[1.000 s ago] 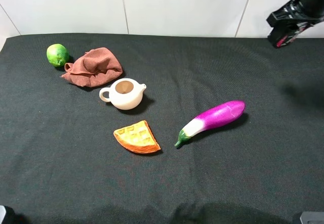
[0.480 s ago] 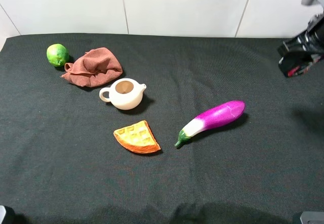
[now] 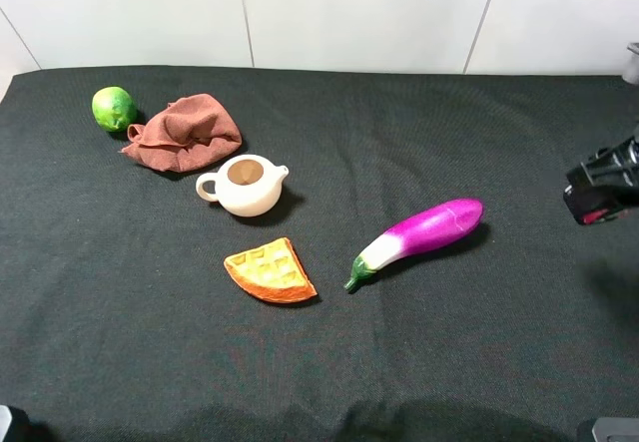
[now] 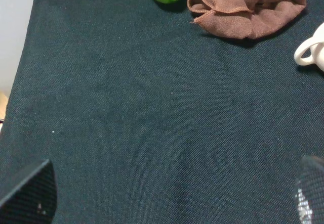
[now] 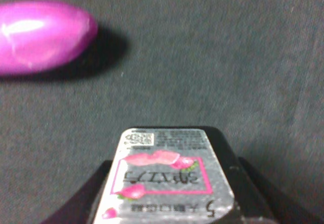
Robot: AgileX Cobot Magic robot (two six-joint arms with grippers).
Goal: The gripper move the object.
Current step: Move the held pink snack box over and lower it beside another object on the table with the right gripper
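At the right edge of the exterior high view, my right gripper hangs well above the black tablecloth, shut on the object. The object is a small black tin with a red patch showing. The right wrist view shows the tin's silver lid with pink, white and green graphics, clamped between the dark jaws of the right gripper. The purple eggplant lies beyond it. My left gripper is open over bare cloth, with only its two fingertips showing.
The eggplant lies just left of the held tin. A waffle wedge sits mid-table and a cream teapot behind it. A crumpled brown cloth and a lime are at the back left. A white wall runs behind the table.
My right gripper has come down and forward along the table's right edge, carrying the tin from the back to the right of the eggplant, only a little lower and still well above the table. Nothing else moved.
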